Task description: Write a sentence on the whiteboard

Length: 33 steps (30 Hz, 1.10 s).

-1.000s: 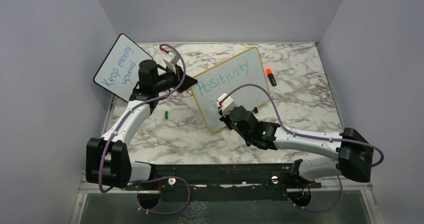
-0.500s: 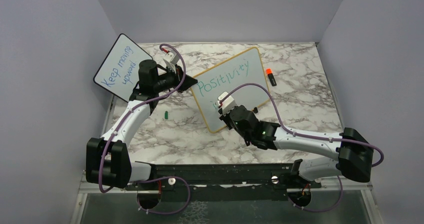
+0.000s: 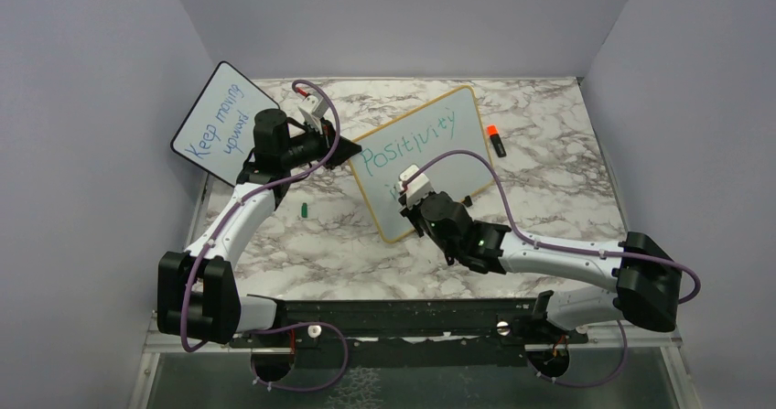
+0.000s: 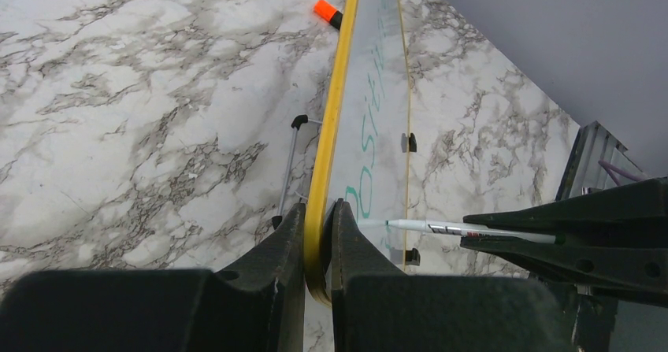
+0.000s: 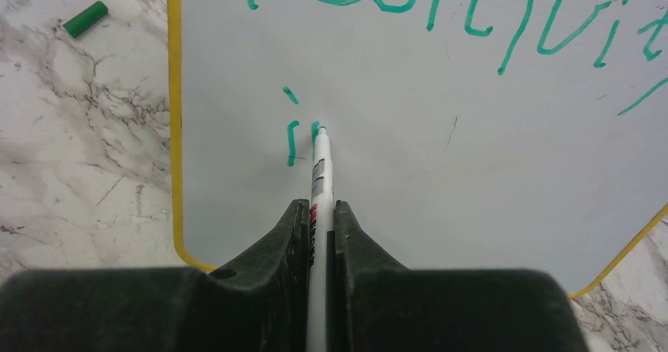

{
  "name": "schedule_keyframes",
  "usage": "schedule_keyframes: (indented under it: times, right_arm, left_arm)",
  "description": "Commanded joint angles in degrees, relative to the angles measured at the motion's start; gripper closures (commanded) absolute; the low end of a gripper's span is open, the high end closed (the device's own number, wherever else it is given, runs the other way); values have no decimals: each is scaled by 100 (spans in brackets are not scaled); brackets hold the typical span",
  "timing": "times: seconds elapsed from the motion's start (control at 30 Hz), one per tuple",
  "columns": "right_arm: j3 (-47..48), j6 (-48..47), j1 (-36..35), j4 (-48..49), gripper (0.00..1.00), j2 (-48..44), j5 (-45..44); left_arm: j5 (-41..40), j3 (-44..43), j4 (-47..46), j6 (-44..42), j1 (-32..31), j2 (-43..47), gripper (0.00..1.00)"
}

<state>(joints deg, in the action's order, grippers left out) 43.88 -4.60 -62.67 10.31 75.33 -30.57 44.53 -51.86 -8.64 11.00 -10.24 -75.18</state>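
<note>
from the right wrist camera, the top edge slices through the first line of the green handwritten sentence (image 5: pixel 292 143), and its last letters run off the right side along with the far corners of the large yellow-framed whiteboard (image 5: pixel 473 171). the white marker pen's (image 5: pixel 320 171) rear barrel disappears between the right gripper's (image 5: pixel 317 206) fingers. overhead, that wrist covers the second line, so i can't read it. the left wrist camera sees the board nearly edge-on, its lettering squeezed beyond reading.

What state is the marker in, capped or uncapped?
Uncapped: the marker's bare tip meets the whiteboard; a green cap lies on the table.
</note>
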Motion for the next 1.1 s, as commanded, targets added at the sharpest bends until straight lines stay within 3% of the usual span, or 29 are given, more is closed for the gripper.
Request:
schedule_keyframes:
  times: [0.0, 1.07]
  right_arm:
    - [145, -31, 45, 270, 100, 103, -336]
    - [-193, 443, 98, -586, 100, -225, -227]
  left_arm:
    - [-393, 110, 663, -467, -75, -218, 100]
    - [-410, 102, 682, -470, -75, -240, 100]
